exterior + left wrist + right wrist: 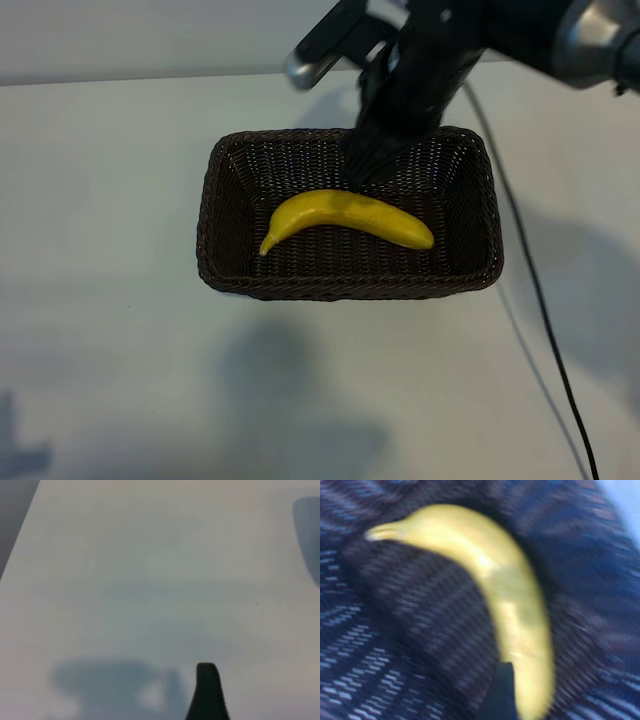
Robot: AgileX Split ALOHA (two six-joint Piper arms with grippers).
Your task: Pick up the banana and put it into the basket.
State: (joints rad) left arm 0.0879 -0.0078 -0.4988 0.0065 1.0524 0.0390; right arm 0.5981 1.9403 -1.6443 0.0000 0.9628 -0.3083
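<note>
The yellow banana (345,217) lies flat on the floor of the dark brown wicker basket (222,262), its pale stem end toward the left. My right gripper (368,168) hangs over the basket's far side, just above and behind the banana's middle. It is open and holds nothing. In the right wrist view the banana (505,600) rests on the weave, with one dark finger (501,692) close beside its thick end. My left gripper (172,711) is out of the exterior view. Its wrist view shows one finger (207,692) over bare table, nothing held.
The basket stands in the middle of a white table (100,350). A black cable (545,320) runs down the table to the right of the basket. The right arm's dark body (450,40) reaches in from the upper right.
</note>
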